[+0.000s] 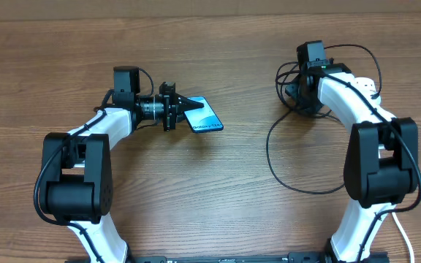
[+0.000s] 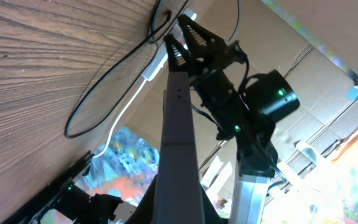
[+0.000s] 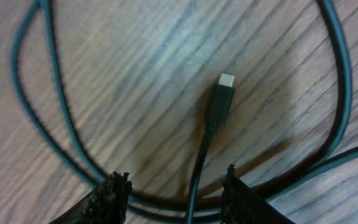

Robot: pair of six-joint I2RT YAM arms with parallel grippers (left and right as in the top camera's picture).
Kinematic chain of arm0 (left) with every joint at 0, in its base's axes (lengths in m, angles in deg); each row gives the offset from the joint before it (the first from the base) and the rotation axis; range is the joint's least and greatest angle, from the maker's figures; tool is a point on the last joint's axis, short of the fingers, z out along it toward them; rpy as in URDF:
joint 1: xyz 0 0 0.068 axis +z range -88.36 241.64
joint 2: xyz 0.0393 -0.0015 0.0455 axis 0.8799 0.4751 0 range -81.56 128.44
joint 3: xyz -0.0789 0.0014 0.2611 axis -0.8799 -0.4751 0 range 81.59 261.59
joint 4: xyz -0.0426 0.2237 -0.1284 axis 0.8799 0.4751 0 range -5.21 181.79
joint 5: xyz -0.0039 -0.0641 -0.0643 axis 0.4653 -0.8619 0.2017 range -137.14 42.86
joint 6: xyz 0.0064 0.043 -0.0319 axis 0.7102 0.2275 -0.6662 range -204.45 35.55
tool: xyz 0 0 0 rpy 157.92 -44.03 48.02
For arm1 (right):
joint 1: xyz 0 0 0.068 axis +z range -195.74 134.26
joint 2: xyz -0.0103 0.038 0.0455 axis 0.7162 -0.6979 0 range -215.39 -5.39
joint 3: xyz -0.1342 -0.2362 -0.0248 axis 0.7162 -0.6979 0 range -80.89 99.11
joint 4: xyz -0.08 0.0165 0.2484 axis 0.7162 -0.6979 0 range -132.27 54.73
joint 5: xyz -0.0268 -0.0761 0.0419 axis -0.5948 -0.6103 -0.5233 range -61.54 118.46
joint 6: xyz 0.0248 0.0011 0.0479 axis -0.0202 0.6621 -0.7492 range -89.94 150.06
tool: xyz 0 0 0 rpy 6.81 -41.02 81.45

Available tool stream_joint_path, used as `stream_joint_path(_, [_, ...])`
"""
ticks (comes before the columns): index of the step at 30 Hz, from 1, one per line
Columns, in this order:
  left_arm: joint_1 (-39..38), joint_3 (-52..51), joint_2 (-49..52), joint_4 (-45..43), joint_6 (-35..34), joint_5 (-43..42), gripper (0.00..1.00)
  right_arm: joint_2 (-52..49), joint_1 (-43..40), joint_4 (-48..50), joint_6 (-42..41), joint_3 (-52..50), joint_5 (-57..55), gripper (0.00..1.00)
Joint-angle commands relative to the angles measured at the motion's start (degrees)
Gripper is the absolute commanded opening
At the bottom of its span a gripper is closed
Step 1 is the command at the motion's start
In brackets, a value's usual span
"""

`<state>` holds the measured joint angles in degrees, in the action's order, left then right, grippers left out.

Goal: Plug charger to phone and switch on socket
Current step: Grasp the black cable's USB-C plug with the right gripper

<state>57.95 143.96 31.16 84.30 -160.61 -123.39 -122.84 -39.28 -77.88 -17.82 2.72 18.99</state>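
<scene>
My left gripper (image 1: 183, 107) is shut on the phone (image 1: 205, 115), gripping its left end and holding it tilted, with the blue-teal screen showing. In the left wrist view the phone (image 2: 179, 137) appears edge-on, running away from the jaws. The charger's thin black cable (image 1: 267, 150) loops across the table at the right. Its small black connector (image 3: 221, 96) lies flat on the wood. My right gripper (image 3: 176, 196) is open just above the cable, one finger on each side of it, behind the connector. The socket is mostly hidden; only its white end and thick white cord (image 2: 128, 102) show.
The right arm (image 1: 357, 102) reaches over the coiled cable at the far right. Wood table (image 1: 218, 51) all around. In the left wrist view the right gripper (image 2: 188, 37) faces the phone's far end, with cardboard boxes behind it.
</scene>
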Motion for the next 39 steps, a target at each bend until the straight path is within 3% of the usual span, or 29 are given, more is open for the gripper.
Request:
stream_joint_path(1, [-0.13,0.42,-0.33,-0.22,-0.59,-2.84,0.04,-2.32,0.0,0.35,-0.04,2.01,-1.27,0.48])
stream_joint_path(9, [-0.13,0.42,-0.33,-0.2,-0.57,-2.86,0.04,-5.03,0.22,1.22,-0.07,1.97,-5.01,0.42])
stream_joint_path(15, [-0.09,0.42,-0.33,-0.2,-0.59,-2.82,0.04,-6.03,0.35,-0.31,-0.07,1.97,-2.95,0.26])
stream_joint_path(19, [-0.09,0.42,-0.33,-0.2,-0.59,-2.95,0.04,-6.03,0.63,-3.85,-0.11,1.97,0.85,0.24])
stream_joint_path(23, [-0.09,0.42,-0.33,-0.2,-0.57,-3.34,0.04,-6.03,0.63,-5.29,-0.2,1.97,0.57,0.15])
stream_joint_path(28, [-0.09,0.42,-0.33,-0.22,-0.48,-3.26,0.04,-6.03,0.55,-3.58,-0.02,1.97,0.55,0.12])
stream_joint_path(31, [-0.09,0.42,-0.33,-0.22,-0.09,-3.26,0.04,-6.03,0.55,-1.99,0.02,1.97,-0.52,0.04])
stream_joint_path(36, [-0.09,0.42,-0.33,-0.72,1.03,-2.6,0.04,-5.55,0.55,-1.29,7.78,2.89,-1.55,0.04])
stream_joint_path(39, [-0.04,0.42,-0.33,-5.81,0.92,-4.42,0.04,-3.34,0.55,-4.9,12.66,5.92,-1.33,0.04])
